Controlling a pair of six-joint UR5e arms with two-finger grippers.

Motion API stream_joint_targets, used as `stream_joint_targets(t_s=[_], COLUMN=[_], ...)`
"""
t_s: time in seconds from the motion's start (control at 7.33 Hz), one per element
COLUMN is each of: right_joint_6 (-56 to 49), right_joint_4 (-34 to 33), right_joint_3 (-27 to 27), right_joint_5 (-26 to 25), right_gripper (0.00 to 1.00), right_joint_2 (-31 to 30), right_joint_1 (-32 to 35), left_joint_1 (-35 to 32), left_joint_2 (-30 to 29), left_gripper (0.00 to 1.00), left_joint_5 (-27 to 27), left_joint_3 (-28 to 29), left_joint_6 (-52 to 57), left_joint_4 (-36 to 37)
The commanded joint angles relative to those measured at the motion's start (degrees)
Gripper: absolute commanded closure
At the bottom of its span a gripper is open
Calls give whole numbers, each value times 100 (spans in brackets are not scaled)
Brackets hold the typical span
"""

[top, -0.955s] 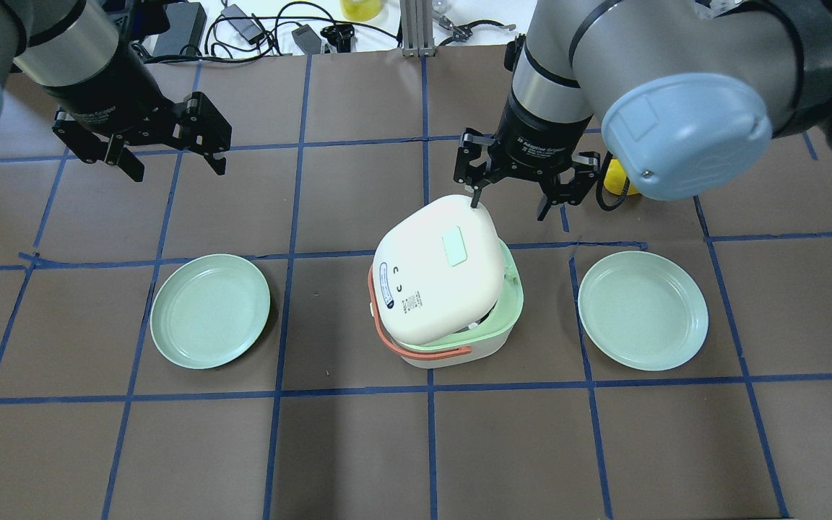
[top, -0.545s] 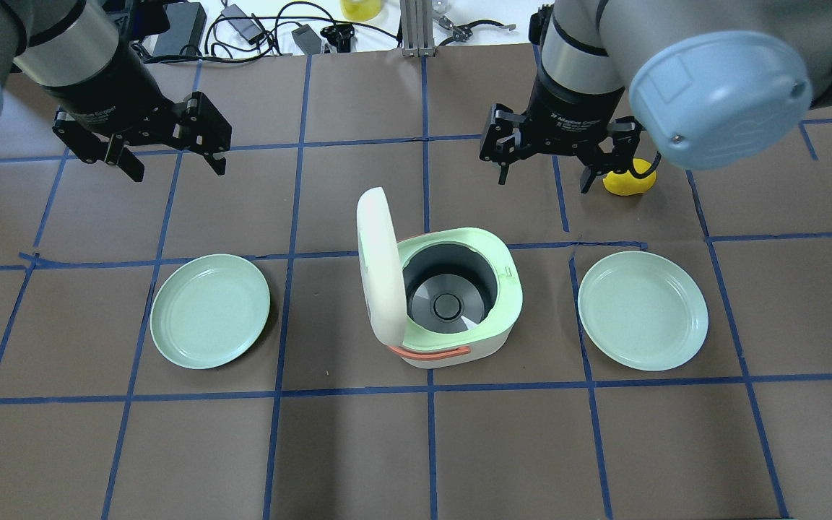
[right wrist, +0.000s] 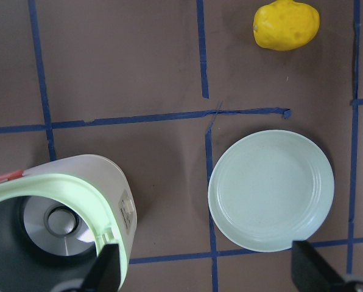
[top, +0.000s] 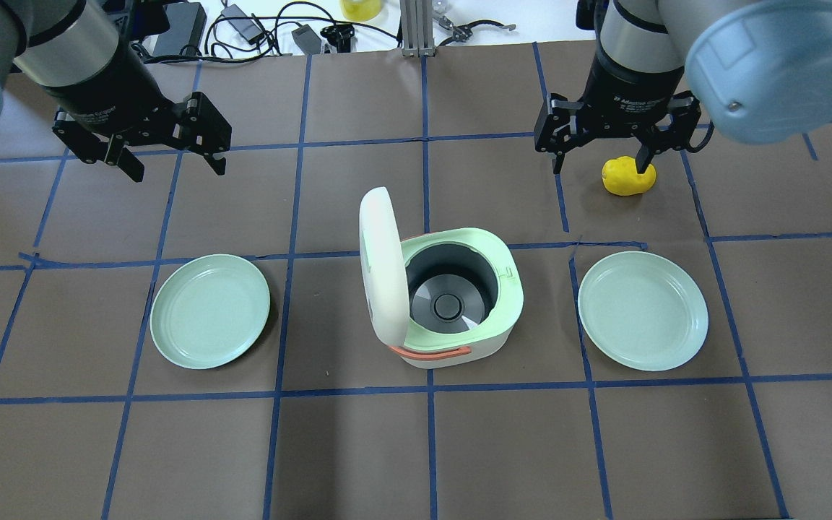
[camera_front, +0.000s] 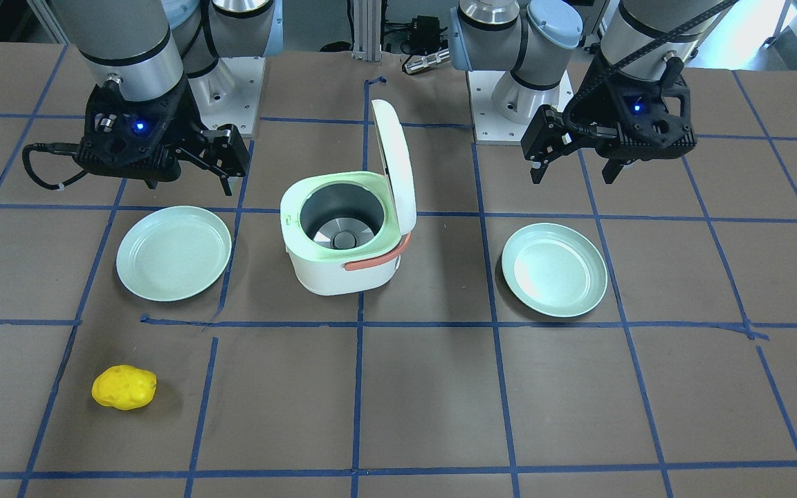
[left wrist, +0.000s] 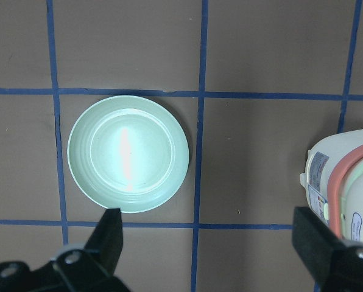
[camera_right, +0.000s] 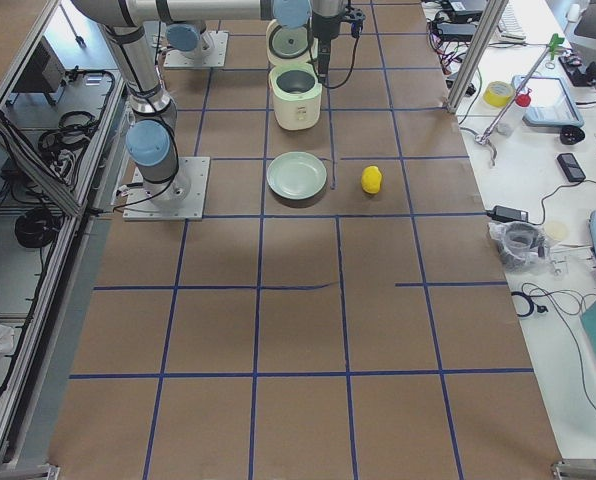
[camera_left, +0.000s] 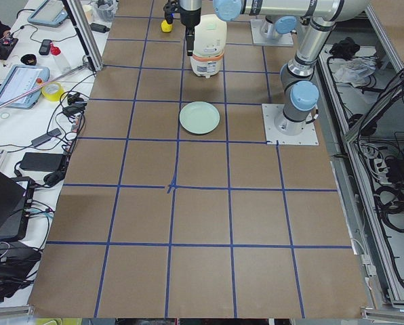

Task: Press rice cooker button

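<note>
Rice cooker lid (top: 381,271) upright; left end effector (top: 178,170) and right end effector (top: 600,169) gape empty

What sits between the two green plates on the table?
The rice cooker, with its lid upright and open, sits between the left plate and the right plate. It touches neither plate. The overhead view shows this plainly.
</note>
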Motion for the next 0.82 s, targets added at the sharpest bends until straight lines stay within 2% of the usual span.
stream_joint_targets(t_s=[0.0, 0.27, 0.68], right_joint_6=[-333, -535, -536], right_joint_4=[554, 932, 960], right_joint_3=[-9, -27, -27], right_joint_5=[50, 77, 68], right_gripper=[0, 0, 0], right_joint_2=[-234, -454, -455], right_joint_1=[-53, -62, -53], left_joint_1=[0, 0, 0], left_joint_2=[0, 0, 0], left_gripper=[0, 0, 0], left_joint_5=[0, 0, 0], left_joint_3=[0, 0, 0], left_joint_6=[3, 3, 3], left_joint_4=[0, 0, 0])
